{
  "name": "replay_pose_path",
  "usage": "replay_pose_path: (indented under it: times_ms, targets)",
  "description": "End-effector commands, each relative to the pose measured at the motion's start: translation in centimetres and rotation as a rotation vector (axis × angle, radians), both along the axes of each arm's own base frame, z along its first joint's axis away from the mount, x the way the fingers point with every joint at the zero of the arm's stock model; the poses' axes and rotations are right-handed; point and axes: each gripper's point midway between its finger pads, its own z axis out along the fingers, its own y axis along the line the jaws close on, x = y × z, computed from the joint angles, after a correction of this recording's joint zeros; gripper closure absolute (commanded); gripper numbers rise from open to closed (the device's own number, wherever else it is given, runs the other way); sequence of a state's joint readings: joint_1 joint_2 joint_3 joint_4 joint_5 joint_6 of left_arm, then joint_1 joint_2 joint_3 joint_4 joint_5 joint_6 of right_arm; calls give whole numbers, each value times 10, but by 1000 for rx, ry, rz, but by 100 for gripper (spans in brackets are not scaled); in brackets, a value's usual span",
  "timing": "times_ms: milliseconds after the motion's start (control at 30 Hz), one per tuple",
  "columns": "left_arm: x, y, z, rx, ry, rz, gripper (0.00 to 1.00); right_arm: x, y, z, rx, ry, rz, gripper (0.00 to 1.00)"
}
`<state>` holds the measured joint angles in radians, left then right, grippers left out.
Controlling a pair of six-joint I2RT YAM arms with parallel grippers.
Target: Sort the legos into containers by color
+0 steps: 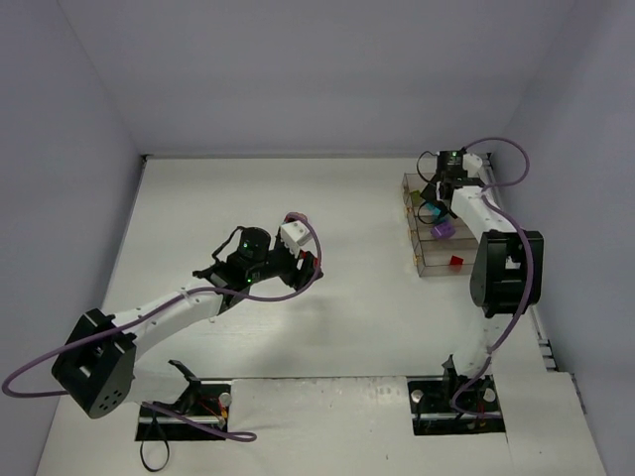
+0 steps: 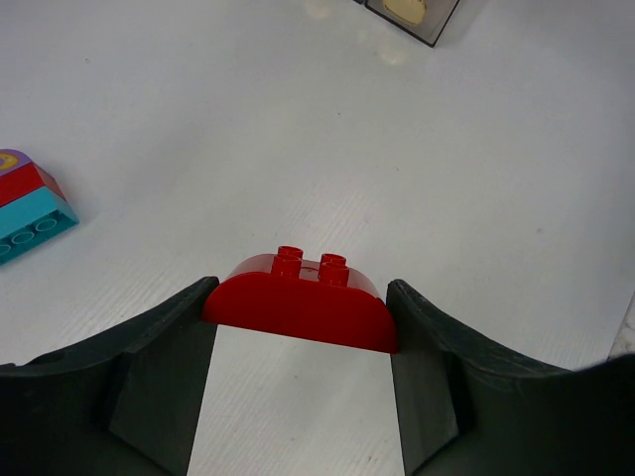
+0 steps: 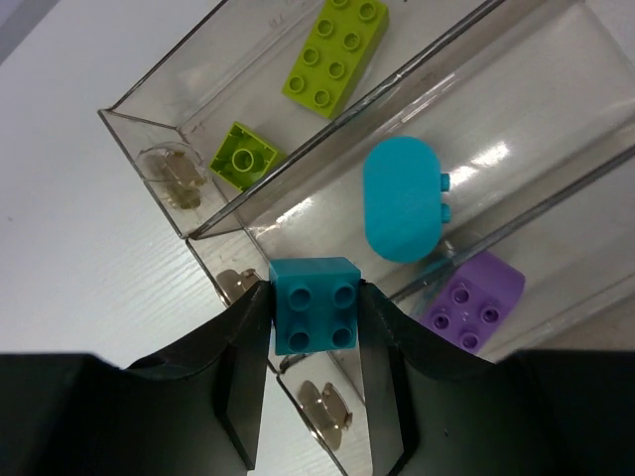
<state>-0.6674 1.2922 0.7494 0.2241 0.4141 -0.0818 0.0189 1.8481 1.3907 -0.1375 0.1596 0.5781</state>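
The left hand [image 2: 301,315] pinches a red arched lego [image 2: 298,302] by its flat ends, mid-table [image 2: 417,149]. The right hand [image 3: 315,322] grips a teal square lego [image 3: 315,302] over the containers [image 3: 149,124], far right. Both bricks look light, rigid and glossy, so they are best held by flat faces. Lime legos [image 3: 334,50], a teal rounded lego [image 3: 402,198] and a purple lego [image 3: 471,302] lie in separate bins. The thin clear dividers could catch fingers. A multicolour clump [image 2: 30,213] lies left of the red brick.

Joined clear bins [image 3: 139,117]: two lime bricks [image 3: 335,50] in one, rounded teal brick [image 3: 402,198] next, purple brick [image 3: 474,297] beyond. Pinched at the sides: red arched brick [image 2: 301,302], teal square brick [image 3: 315,304].
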Motion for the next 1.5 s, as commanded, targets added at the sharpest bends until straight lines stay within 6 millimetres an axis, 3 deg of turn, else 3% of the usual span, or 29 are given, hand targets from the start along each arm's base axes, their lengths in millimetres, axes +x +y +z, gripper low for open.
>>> replay_pose_path:
  times_ms: [0,133,300,433,533,600,667,700,900,933,1067,1167,1467]
  targets:
    - [0,-7,36,-64,-95,-30,79,23,1,20,12,-71,8,89]
    - [0,-7,38,-57,-110,-41,78,25,1,7,16,-46,13,70]
    - [1,-10,38,-56,-117,-56,77,26,6,14,16,-56,49,44]
    - [3,-13,42,-53,-133,-73,77,24,8,42,0,-106,90,31]
    - [5,-15,45,-51,-148,-85,76,18,20,70,12,-158,176,30]
    - [9,-17,51,-43,-189,-96,75,9,46,96,76,-214,314,32]
    - [12,-18,51,-31,-210,-104,74,-2,64,104,104,-229,429,32]
    - [14,-19,53,-27,-220,-107,73,-12,83,116,158,-255,520,32]
    - [30,-34,65,-20,-280,-143,72,-71,151,116,338,-239,792,28]
    - [34,-38,68,-20,-291,-151,72,-85,174,118,369,-232,871,28]
    - [45,-47,75,-24,-313,-158,72,-126,222,119,442,-204,1022,27]
    - [51,-53,81,-33,-328,-161,72,-149,249,123,467,-202,1104,27]
    - [58,-63,88,-48,-330,-173,72,-173,274,118,493,-187,1177,29]
